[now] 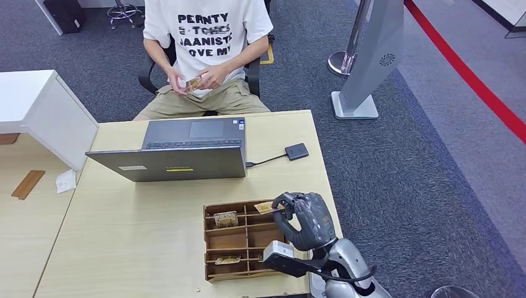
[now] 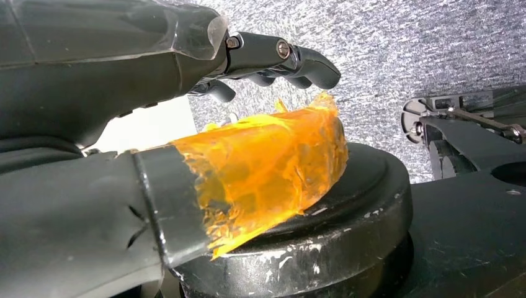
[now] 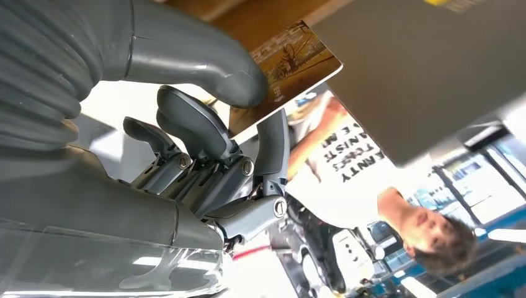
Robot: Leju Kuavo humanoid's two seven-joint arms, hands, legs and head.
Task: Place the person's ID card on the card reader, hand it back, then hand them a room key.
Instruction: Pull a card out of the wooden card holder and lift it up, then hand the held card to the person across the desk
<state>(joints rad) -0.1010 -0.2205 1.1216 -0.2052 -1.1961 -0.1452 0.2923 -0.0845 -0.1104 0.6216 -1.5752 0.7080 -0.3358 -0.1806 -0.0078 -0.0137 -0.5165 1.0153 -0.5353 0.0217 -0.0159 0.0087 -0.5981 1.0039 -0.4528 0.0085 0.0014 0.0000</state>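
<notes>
1 flat brown room key (image 3: 286, 67) pinched in right robot hand (image 3: 205, 124) above compartmented wooden tray (image 1: 214, 245); left robot hand (image 2: 186, 112) empty, fingers apart.

The open laptop (image 1: 186, 152) stands across the table (image 1: 124, 230) between the wooden tray (image 1: 242, 239) and the person (image 1: 208, 56); bare tabletop beside the card reader (image 1: 296, 151) leaves room to pass.

The right hand (image 1: 305, 218) pinches a room key (image 3: 286, 65) under its thumb; the left hand (image 2: 186, 124) hangs with fingers apart.

brown room key (image 3: 286, 68), black card reader (image 1: 296, 151)
</notes>
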